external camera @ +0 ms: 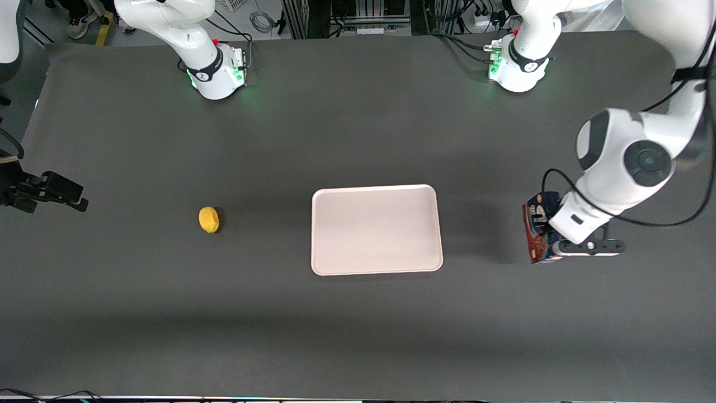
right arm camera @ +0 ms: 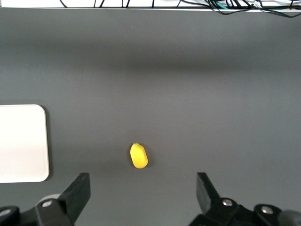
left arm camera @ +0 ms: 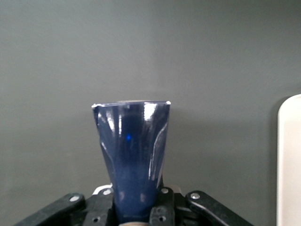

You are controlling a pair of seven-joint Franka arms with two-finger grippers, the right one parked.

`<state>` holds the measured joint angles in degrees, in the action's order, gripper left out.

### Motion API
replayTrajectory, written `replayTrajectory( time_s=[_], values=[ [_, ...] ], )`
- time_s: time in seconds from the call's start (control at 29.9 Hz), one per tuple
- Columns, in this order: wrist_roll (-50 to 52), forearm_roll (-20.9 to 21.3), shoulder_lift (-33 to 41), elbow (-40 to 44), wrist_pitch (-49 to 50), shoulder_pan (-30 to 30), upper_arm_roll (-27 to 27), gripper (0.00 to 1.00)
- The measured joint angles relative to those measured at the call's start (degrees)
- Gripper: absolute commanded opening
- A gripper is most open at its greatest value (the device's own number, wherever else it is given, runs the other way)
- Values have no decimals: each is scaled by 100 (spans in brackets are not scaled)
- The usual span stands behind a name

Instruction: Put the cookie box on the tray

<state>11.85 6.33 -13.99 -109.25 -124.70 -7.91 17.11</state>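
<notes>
The cookie box, a dark navy carton with brown cookie pictures, stands upright toward the working arm's end of the table, well apart from the tray. My left gripper is shut on the box, which is lifted or just above the mat; the wrist view shows the glossy blue box pinched between the black fingers. The tray, pale pinkish-white with rounded corners, lies flat mid-table with nothing on it. Its edge shows in the wrist view.
A small yellow lump lies on the dark mat toward the parked arm's end, about as near the front camera as the tray. The two arm bases stand at the table's edge farthest from the front camera.
</notes>
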Motion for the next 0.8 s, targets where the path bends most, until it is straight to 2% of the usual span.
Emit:
replayTrajectory(
  time_s=[0.13,0.33,0.53,0.8],
  values=[
    [0,-68,230,503,718,9,42,2],
    [7,-478,403,1111,1435,20,182,2],
    [239,-704,427,1328,1530,56,428,2],
    [958,-750,417,1462,1528,345,686,2]
  ],
)
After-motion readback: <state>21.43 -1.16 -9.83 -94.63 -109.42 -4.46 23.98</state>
